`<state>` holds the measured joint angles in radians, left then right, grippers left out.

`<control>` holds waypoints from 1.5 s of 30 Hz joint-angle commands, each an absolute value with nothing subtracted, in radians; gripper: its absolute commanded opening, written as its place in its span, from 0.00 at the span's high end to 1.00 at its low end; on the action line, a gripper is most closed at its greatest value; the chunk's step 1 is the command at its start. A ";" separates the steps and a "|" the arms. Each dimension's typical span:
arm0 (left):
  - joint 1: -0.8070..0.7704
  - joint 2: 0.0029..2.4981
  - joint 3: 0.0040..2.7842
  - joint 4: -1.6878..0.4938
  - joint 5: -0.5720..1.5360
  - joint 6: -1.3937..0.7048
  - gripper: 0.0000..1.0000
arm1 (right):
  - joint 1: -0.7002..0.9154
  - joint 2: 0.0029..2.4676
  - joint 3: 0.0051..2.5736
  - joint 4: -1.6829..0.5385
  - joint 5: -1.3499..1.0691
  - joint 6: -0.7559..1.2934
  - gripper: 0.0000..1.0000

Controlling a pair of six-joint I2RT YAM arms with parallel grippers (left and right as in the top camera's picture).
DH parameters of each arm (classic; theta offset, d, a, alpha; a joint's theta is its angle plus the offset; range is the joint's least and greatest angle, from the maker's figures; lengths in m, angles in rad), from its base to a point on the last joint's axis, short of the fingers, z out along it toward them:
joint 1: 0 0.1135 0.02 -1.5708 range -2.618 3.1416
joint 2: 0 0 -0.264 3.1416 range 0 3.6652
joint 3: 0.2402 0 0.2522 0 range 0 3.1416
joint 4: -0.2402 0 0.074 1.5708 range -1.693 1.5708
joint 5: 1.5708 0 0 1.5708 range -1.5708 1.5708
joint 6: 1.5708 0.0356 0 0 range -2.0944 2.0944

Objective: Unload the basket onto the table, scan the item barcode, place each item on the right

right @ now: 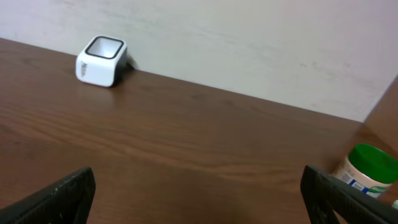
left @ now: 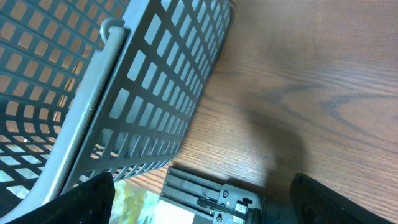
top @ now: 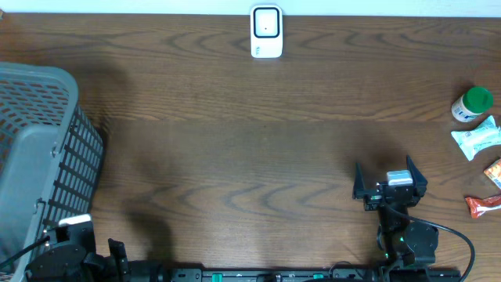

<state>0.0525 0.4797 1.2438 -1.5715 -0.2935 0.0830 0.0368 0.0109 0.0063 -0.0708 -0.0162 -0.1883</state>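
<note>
The white barcode scanner stands at the table's far edge, and it also shows as the scanner in the right wrist view. The items lie at the far right: a green-lidded bottle, a white-and-teal packet and orange packets. My right gripper hovers open and empty left of them, its fingers wide apart, with the bottle ahead to the right. My left gripper is open and empty beside the basket at the front left.
A grey mesh basket fills the left side, and its wall is close to my left gripper. The black arm base rail runs along the front edge. Brown wooden table spans the middle.
</note>
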 commanded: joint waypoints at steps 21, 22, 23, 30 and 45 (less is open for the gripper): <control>0.058 0.474 1.246 -1.575 -0.300 0.089 0.10 | 0.071 0.005 0.006 -0.075 -0.006 -0.173 0.01; 0.058 0.474 1.246 -1.575 -0.300 0.089 0.10 | 0.071 0.005 0.006 -0.075 -0.006 -0.173 0.01; 0.058 0.474 1.246 -1.575 -0.300 0.089 0.10 | 0.071 0.005 0.006 -0.075 -0.006 -0.173 0.01; 0.058 0.474 1.246 -1.575 -0.300 0.089 0.10 | 0.071 0.005 0.006 -0.075 -0.006 -0.173 0.01; 0.058 0.440 1.220 -1.318 -0.266 0.066 0.10 | 0.071 0.005 0.006 -0.075 -0.006 -0.173 0.01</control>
